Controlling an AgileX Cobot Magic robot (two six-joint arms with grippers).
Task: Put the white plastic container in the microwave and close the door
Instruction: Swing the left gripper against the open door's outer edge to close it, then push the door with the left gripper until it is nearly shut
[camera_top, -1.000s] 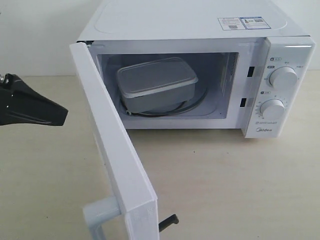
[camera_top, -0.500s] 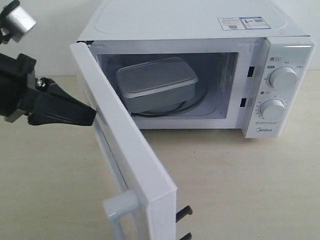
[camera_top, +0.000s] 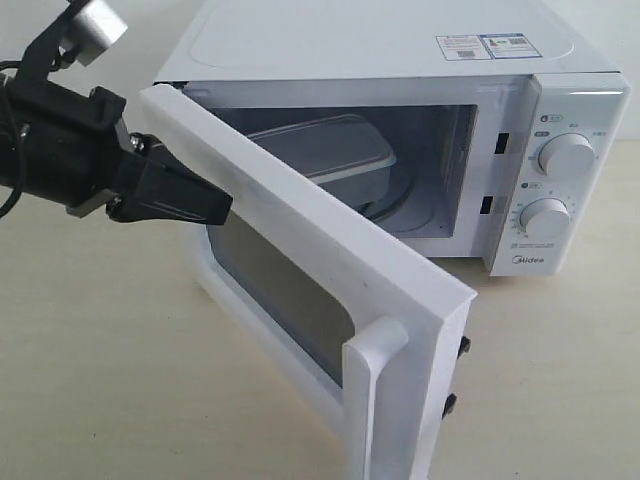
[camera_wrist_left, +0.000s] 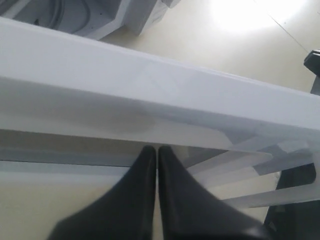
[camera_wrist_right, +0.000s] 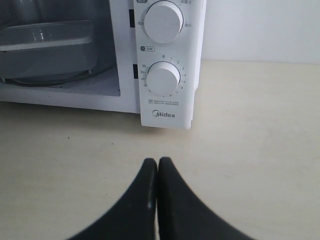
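The white plastic container (camera_top: 335, 150) sits inside the microwave (camera_top: 400, 60) on the glass turntable, partly hidden by the door (camera_top: 300, 250); the right wrist view also shows the container (camera_wrist_right: 47, 47). The door stands roughly half open, its dark window and bar handle (camera_top: 372, 400) facing the camera. My left gripper (camera_top: 222, 212) is shut and empty, its tips against the door's outer face near the hinge side; in the left wrist view this gripper (camera_wrist_left: 157, 149) touches the door (camera_wrist_left: 150, 90). My right gripper (camera_wrist_right: 158, 161) is shut and empty, low over the table in front of the knobs (camera_wrist_right: 163, 79).
The microwave stands on a pale beige table (camera_top: 560, 360). The control panel (camera_top: 560, 180) with two round knobs lies on the microwave's right. The door's two latch hooks (camera_top: 458, 375) stick out from its free edge. A white wall is behind.
My left gripper has moved right and pushed the door, which has swung from wide open to about half shut. The container has not moved.
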